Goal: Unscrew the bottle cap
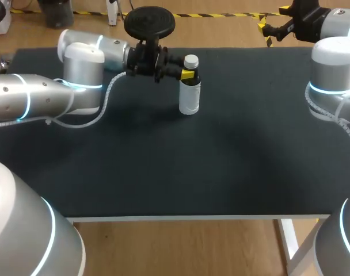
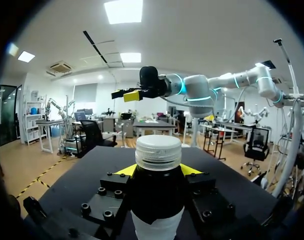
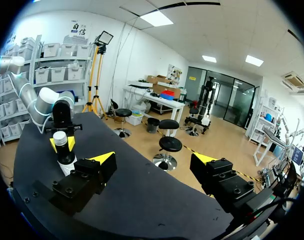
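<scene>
Left gripper (image 1: 188,74) clamps the bottle (image 1: 189,99) below its cap (image 1: 191,60); right gripper (image 3: 153,160) spread wide.

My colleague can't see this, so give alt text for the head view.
The left gripper grips an upright bottle below its white cap on the black table. The right gripper hangs open at the far right corner.

Bright, even light pours down from overhead. The dark tabletop (image 1: 232,167) takes it matte, while a soft shadow pools beneath the left arm (image 1: 37,95) and beside the bottle (image 1: 189,99). The silver arm shells gleam.
</scene>
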`<state>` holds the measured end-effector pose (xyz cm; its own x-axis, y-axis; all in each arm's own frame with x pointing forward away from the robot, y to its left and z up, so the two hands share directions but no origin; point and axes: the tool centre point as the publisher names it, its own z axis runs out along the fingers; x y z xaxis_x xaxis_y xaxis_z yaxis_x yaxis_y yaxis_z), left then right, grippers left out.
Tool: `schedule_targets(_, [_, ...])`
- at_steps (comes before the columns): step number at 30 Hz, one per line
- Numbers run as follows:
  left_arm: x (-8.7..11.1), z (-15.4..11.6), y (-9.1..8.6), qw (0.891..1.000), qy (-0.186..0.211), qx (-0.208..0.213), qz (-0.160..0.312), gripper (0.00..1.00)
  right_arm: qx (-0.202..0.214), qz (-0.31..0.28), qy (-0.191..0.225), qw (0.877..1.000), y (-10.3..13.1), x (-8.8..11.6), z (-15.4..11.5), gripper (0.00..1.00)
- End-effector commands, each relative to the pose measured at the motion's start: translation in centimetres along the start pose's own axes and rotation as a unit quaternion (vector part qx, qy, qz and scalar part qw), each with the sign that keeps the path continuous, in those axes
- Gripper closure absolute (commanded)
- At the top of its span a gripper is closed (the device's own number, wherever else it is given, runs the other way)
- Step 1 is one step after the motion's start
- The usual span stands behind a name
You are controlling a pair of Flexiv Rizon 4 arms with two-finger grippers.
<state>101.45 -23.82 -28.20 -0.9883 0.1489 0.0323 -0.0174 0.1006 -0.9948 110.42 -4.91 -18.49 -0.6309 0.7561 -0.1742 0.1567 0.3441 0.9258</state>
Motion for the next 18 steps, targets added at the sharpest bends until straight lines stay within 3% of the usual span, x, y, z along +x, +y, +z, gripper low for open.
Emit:
schedule_targets(1, [-0.46,-0.15,-0.11,1.0,0.005,0.0,0.002,1.0,0.0,0.0,0.001,1.0,-0.01,-0.05,-0.01,0.0])
schedule_targets(18, [-0.66,-1.13,0.21,1.0,-0.003,0.01,0.012,1.0,0.0,0.0,0.001,1.0,-0.01,-0.05,-0.01,0.0])
